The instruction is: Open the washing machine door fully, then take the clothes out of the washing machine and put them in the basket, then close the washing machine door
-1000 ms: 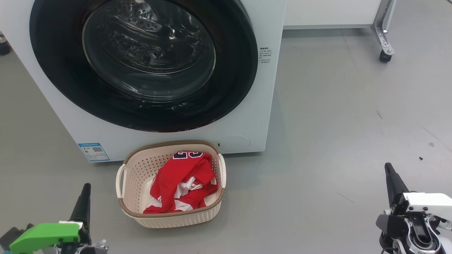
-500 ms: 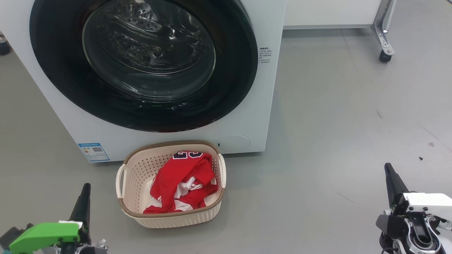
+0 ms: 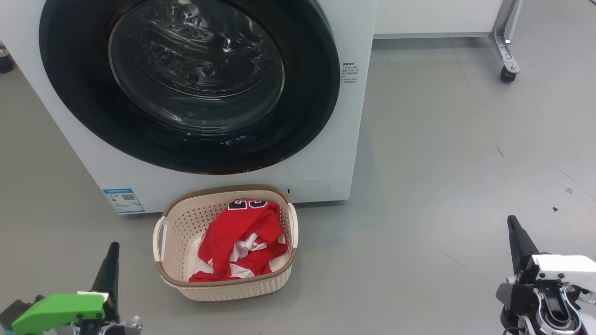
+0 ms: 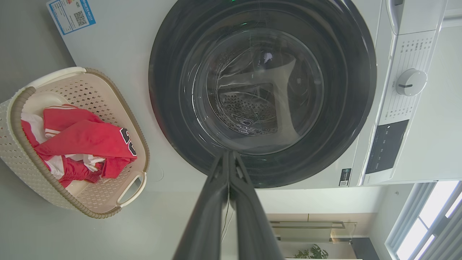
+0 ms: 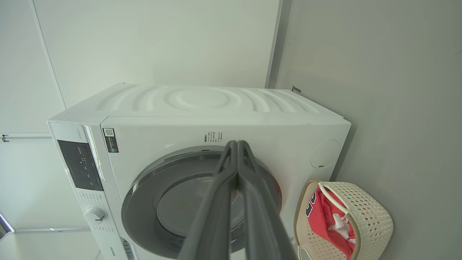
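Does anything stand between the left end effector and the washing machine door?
Nothing visible does. The left end effector, shut, points straight at the washing machine door; the basket with the clothes sits off to one side.

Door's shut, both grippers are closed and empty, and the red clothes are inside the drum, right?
Not quite: the clothes lie in the basket, as the head view shows. The washing machine door is shut, and the left gripper and right gripper are closed and empty.
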Motion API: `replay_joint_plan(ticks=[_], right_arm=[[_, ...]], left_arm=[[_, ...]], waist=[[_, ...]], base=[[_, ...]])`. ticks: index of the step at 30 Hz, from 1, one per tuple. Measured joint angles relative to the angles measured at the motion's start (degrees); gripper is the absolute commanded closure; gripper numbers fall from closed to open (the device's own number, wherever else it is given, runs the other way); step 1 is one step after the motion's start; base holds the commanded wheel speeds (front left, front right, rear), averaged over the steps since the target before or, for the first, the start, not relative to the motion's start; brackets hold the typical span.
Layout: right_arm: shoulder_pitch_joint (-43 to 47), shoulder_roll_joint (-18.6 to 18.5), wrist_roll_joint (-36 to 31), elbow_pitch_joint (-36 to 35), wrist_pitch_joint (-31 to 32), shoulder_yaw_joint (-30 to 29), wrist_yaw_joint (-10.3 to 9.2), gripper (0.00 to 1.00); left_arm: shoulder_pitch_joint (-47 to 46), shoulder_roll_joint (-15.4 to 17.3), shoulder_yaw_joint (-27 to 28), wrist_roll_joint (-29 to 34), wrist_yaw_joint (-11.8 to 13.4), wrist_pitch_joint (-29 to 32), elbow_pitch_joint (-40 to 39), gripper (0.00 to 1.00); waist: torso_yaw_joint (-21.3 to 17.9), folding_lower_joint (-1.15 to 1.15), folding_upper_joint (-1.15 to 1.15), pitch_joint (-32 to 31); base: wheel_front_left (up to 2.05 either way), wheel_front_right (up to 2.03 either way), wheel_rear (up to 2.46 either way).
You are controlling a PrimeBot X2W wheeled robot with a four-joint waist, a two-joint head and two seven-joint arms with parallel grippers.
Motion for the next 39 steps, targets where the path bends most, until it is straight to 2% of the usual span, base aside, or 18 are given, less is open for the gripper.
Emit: replay_joint_plan(ticks=[39], right_arm=[[-0.04, 0.05, 0.0, 0.3, 0.08, -0.3, 0.02, 1.0]], left_arm=[[-0.29, -0.01, 0.18, 0.0, -0.01, 0.15, 0.29, 1.0]], waist=[[0.0, 0.0, 0.0, -0.01]], base=[[0.0, 0.0, 0.0]])
